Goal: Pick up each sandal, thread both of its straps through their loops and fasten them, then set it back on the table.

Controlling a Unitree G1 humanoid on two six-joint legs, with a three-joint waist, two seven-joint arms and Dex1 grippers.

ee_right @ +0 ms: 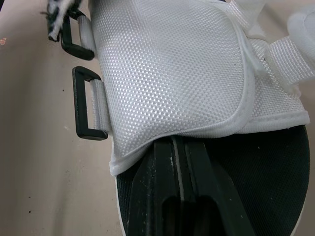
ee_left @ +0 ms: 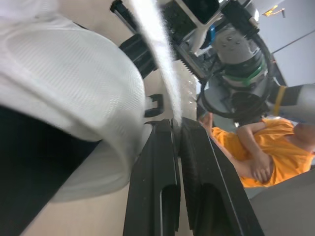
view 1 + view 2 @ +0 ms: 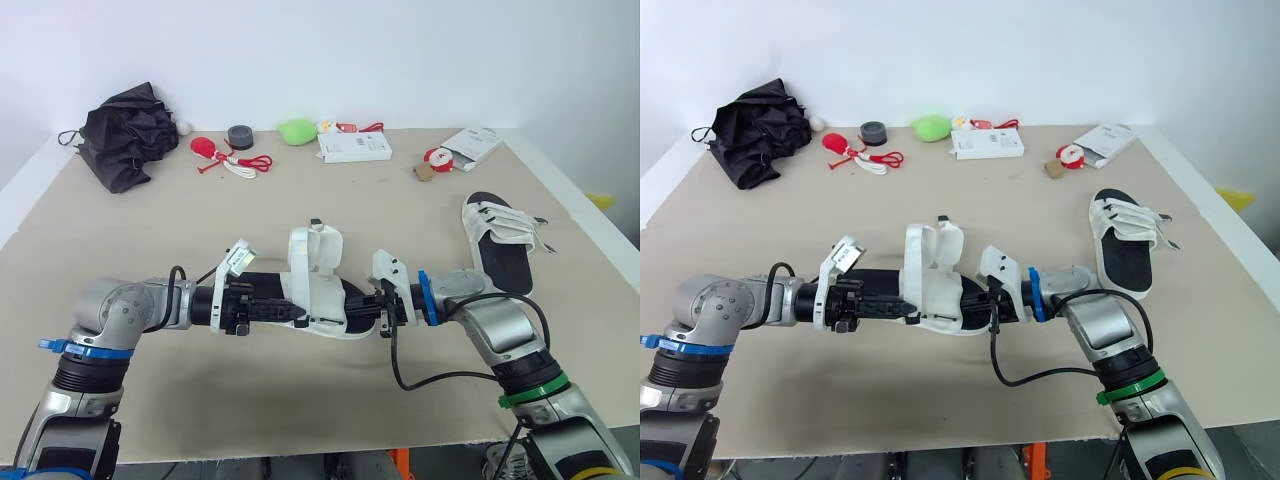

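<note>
A sandal [image 3: 318,275] with a black sole and white straps is held just above the table's middle, between my two grippers. My left gripper [image 3: 298,312] is shut on the end of one of its white straps from the left. My right gripper [image 3: 364,311] is shut on it from the right; in the right wrist view its fingers [image 1: 162,167] pinch in under the white upper flap [image 1: 172,69]. Two black loops [image 1: 86,110] are fixed to the flap's edge by short white tabs. The second sandal [image 3: 500,240] lies flat at the right, its straps across it.
Along the back lie a black folded umbrella [image 3: 125,130], red items with cord [image 3: 225,155], a grey tape roll [image 3: 240,135], a green lump [image 3: 297,130], a white box [image 3: 353,147] and a packet [image 3: 470,143]. A person in an orange shirt [image 2: 261,157] is off to the side, past my right arm.
</note>
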